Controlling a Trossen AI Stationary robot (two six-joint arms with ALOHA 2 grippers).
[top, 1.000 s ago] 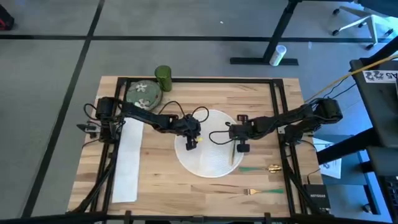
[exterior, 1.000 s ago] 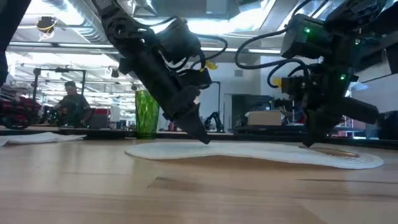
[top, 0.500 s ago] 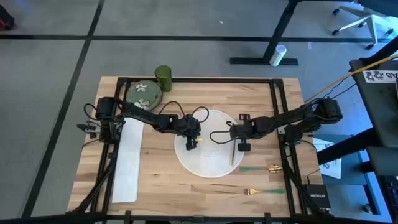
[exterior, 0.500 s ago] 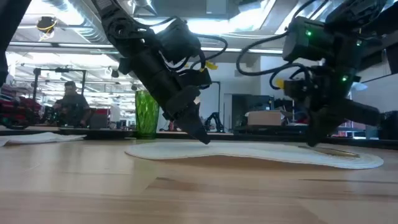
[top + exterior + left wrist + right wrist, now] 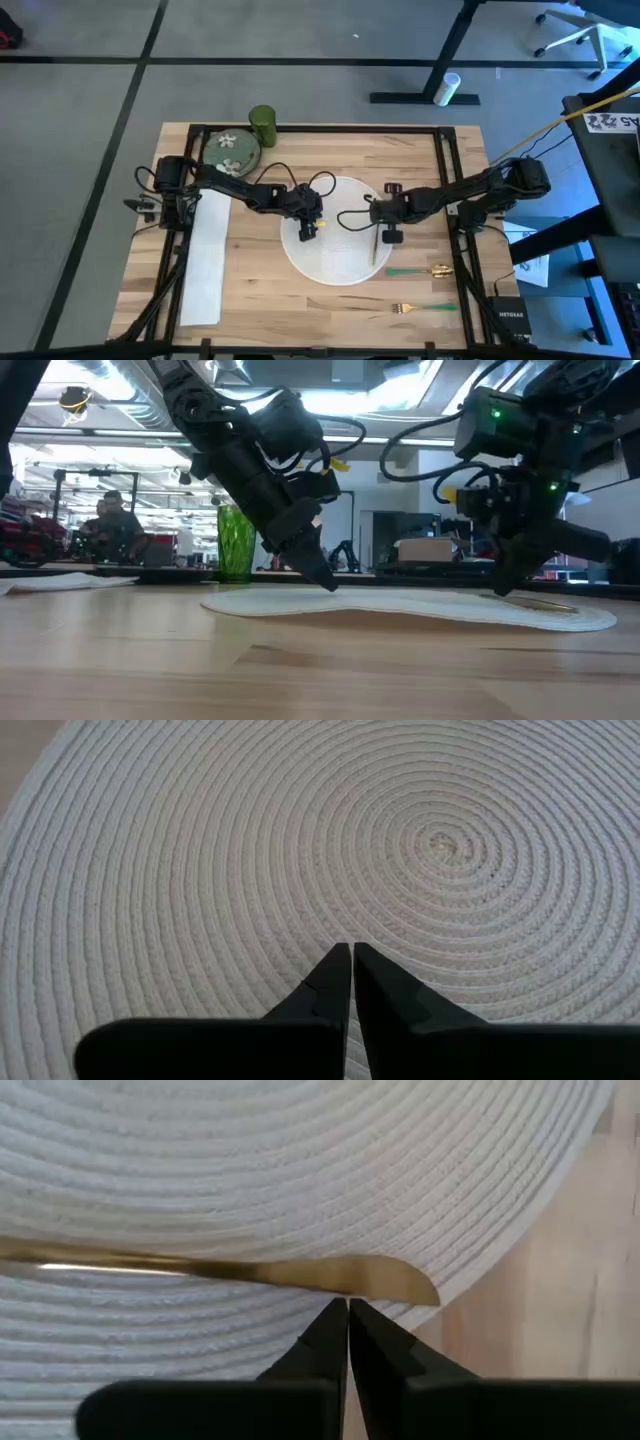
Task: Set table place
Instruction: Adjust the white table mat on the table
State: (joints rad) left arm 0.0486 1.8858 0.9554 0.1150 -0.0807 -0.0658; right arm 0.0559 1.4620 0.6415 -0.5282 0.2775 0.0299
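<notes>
A: Legible txt, high view?

B: Item 1: black box [image 5: 511, 322], lower right of frame, just off the table [image 5: 400, 150] corner. White lettering on top, reads approx. "NETGEAR". Item 2: white sheet [image 5: 612, 121], upper right edge of frame. Large dark chars, tilted, partly cut off; can't read for sure.

A: Low view?

B: Nothing legible; bkgd items too far off.

A: Wrist views, L and R?

B: No txt, nos. or labels readable in either.
</notes>
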